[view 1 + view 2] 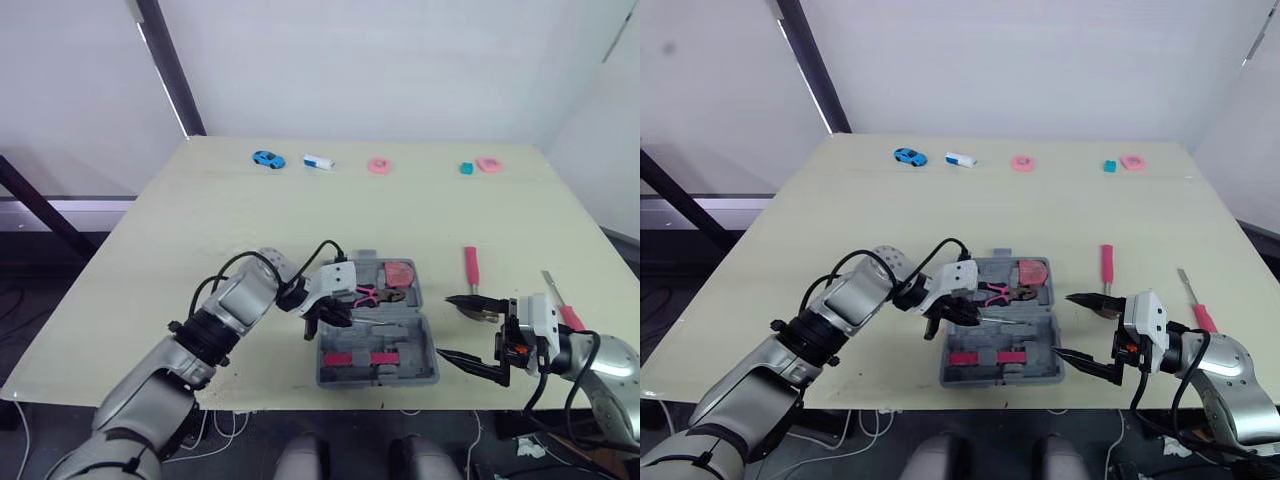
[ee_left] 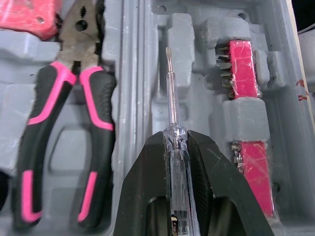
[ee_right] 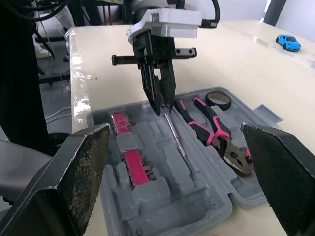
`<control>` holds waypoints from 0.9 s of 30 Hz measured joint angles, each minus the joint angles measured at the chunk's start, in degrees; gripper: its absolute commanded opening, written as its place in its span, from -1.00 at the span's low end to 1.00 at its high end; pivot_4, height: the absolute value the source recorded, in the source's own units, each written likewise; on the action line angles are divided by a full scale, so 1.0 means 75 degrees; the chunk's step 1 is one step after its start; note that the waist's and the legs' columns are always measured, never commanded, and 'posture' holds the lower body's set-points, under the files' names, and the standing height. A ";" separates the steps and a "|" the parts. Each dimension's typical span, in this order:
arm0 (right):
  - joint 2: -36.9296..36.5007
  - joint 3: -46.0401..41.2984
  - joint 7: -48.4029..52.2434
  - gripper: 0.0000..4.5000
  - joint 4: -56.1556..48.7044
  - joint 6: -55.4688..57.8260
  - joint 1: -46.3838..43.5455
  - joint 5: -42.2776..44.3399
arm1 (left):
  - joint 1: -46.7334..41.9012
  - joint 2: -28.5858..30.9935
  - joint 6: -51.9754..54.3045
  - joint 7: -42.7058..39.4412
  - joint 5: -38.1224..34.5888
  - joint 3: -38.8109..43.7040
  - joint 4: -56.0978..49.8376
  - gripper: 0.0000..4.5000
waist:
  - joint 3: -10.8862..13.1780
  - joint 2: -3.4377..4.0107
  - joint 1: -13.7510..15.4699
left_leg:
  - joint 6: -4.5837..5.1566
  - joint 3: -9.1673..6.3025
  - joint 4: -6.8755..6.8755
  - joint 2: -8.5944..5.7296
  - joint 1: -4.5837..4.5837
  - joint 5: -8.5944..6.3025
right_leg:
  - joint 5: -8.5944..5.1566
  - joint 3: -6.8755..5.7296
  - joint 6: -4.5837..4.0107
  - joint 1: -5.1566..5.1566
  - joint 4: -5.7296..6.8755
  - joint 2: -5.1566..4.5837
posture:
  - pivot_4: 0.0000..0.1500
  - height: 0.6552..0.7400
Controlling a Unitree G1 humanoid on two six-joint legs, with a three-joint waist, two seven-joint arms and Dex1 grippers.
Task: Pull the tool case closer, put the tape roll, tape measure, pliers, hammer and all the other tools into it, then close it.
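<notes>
Pinching the screwdriver by its clear handle, your left gripper is hanging over the open tool case, jaws closed narrow on the plastic and the thin shaft pointing ahead of the fingertips along a moulded groove. You are dealing with a light, stiff, slick thing. The smooth handle is likely to twist or slide in the pads, so the grip near the shaft end, where you are holding it, is looking like the right one, and a low release is probably going to spare the fine tip. Just to one side of the jaws the pliers are lying in their bed, apart from the shaft; to the other side the pink bit strips are sitting in their slots. The tape roll and tape measure are resting beyond the pliers. Your right gripper is waiting just beside the case, jaws spread wide with nothing between them. Beyond it, a red-handled tool and a pink-handled tool are lying on the table, not yet packed. Nothing is blocking the groove itself.
</notes>
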 measured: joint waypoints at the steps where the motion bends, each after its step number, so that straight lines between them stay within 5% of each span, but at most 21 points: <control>1: -0.0001 0.0000 -0.0001 1.00 0.0000 -0.0001 0.0009 -0.0007 | -0.0015 -0.0018 -0.0023 -0.0022 0.0042 -0.0018 0.0022 -0.96 | 0.0000 0.0000 0.0000 | 0.0000 0.0000 0.0001 0.0000 0.0000 0.0000 | 0.0000 0.0000 0.0000 0.0000 0.0000 0.0000 | 1.00 0.99; 27: -0.0008 -0.0002 -0.0090 1.00 -0.0001 -0.0059 0.0095 -0.0095 | -0.0238 -0.0853 0.0151 0.0033 0.0877 -0.0095 0.0499 -0.96 | 0.0000 0.0000 -0.0004 | 0.0000 -0.0005 0.0003 -0.0001 0.0000 0.0000 | 0.0001 0.0000 -0.0001 0.0001 0.0005 0.0001 | 1.00 0.99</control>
